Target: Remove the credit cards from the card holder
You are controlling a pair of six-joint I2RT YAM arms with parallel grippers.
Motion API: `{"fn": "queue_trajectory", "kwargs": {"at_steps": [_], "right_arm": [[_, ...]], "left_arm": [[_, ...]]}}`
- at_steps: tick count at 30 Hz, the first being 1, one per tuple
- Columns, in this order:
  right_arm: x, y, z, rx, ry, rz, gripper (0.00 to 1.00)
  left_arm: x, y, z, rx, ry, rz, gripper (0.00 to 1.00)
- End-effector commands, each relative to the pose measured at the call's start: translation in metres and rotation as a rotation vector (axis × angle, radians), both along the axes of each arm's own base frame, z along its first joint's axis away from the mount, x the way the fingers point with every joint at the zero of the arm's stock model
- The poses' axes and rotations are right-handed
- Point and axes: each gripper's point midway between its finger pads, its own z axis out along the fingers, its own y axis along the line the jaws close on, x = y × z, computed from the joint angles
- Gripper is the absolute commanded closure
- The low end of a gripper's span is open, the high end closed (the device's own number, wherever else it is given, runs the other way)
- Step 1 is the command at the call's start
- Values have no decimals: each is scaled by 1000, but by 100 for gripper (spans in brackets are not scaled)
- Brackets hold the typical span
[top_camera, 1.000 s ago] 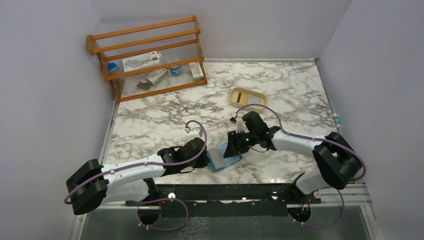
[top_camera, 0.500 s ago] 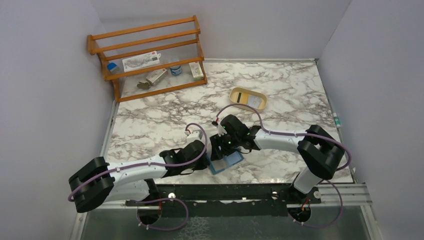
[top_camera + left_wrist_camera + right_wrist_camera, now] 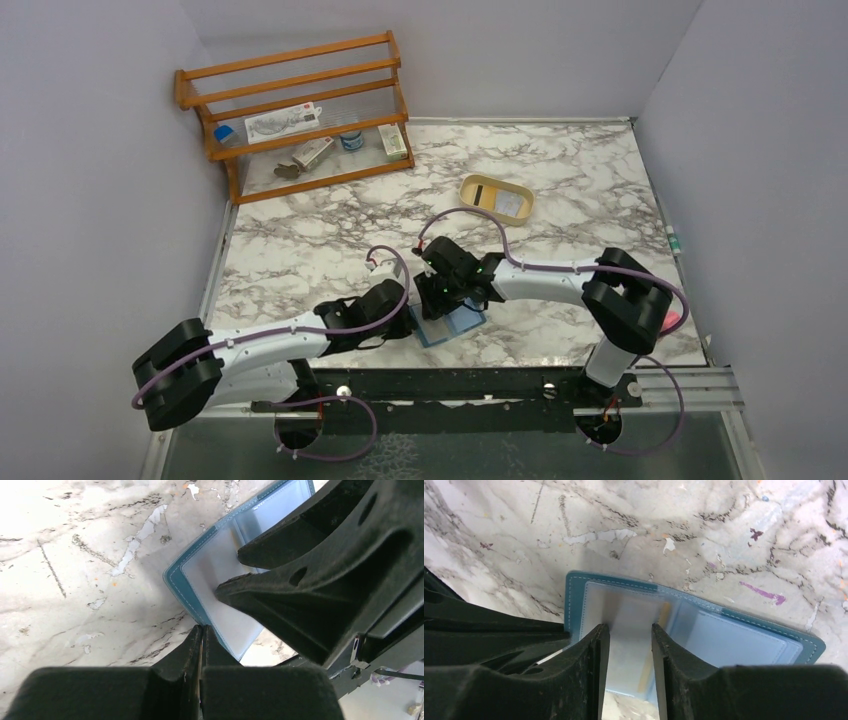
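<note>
The card holder [image 3: 455, 325] lies opened flat on the marble, teal rim [image 3: 574, 595] round clear sleeves. A pale credit card [image 3: 629, 612] shows in its left sleeve, and another pale card [image 3: 744, 640] in the right sleeve. My right gripper [image 3: 630, 627] is open, fingertips down on the left sleeve, one on each side of a strip of that card. My left gripper [image 3: 201, 628] is shut on the holder's thin teal edge [image 3: 172, 577]. In the top view the two grippers [image 3: 412, 322] [image 3: 440, 305] meet over the holder and hide much of it.
A tan tray [image 3: 470, 183] holding cards sits toward the back of the marble. A wooden rack [image 3: 300, 115] with small items stands at the back left. The table's front rail [image 3: 450, 385] runs just below the holder.
The right gripper has swung left from the holder's right side to its left sleeve, and its jaws have narrowed. The left gripper stayed shut at the holder's edge.
</note>
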Motion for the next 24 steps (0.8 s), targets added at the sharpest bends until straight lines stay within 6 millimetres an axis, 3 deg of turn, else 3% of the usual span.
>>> {"fn": "queue_trajectory", "kwargs": {"at_steps": [1, 12, 14, 15, 19, 24], "right_arm": [[-8, -24, -24, -134, 19, -21, 65], [-6, -36, -24, -191, 1, -41, 97], [-6, -36, -21, -195, 0, -42, 99], [-4, -36, -19, -197, -11, -48, 96], [-3, -25, 8, -147, -56, -37, 67], [-3, -19, 31, -180, -124, -28, 61]], "left_arm": [[0, 1, 5, -33, -1, 4, 100], [1, 2, 8, -38, -5, 8, 100], [2, 2, 8, -36, -5, 9, 100], [1, 2, 8, -35, -5, 7, 100], [2, 1, 11, -31, -6, 2, 100], [6, -1, 17, -27, -19, 0, 100]]}}
